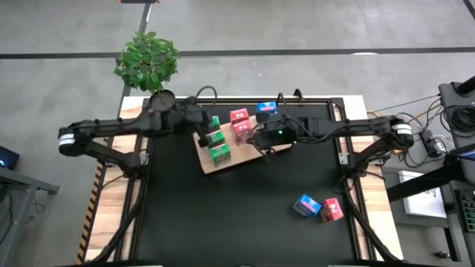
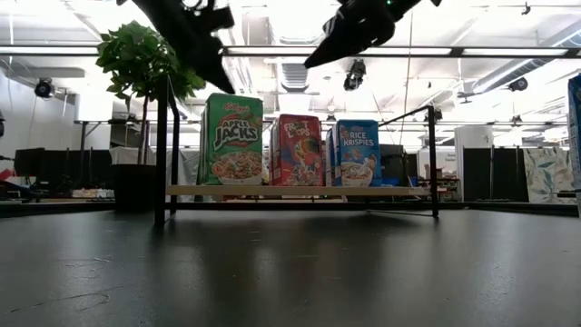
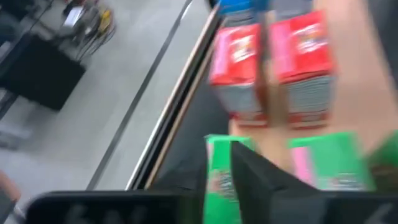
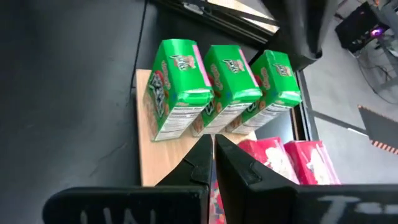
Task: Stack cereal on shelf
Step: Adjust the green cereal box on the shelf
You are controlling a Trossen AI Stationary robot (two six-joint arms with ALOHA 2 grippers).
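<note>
Black matting covers the worktop [image 1: 245, 200], framed by pale wood edges and dark rails, with a leafy potted plant [image 1: 147, 59] beyond its far side. From above, the shelf [image 1: 211, 162], a flat light-wood board, lies slanted near the far middle, carrying a row of three green cereal boxes [image 1: 217, 139], pink-red boxes [image 1: 241, 124] beside them and a blue box [image 1: 266, 109] at the far end. The left gripper [image 1: 199, 119] hangs just beside the far green box; the right gripper [image 1: 261, 141] hangs over the board's other edge, next to the pink-red ones. A loose blue box [image 1: 306, 205] and a loose pink-red box [image 1: 333, 210] lie touching, well apart from both arms, on the near right of the mat.

At table height the board shows as a thin wooden strip with green, red and blue printed cartons standing upright on it, both arms coming down from above.

Through the left wrist camera, blurred, a green carton [image 3: 219, 168] sits right against the dark fingers [image 3: 261, 183]; whether the jaws clamp it I cannot tell.

Through the right wrist camera the fingertips [image 4: 205, 163] meet, jaws together and holding nothing, right by the pink-red boxes, the glossy green cartons just ahead.
</note>
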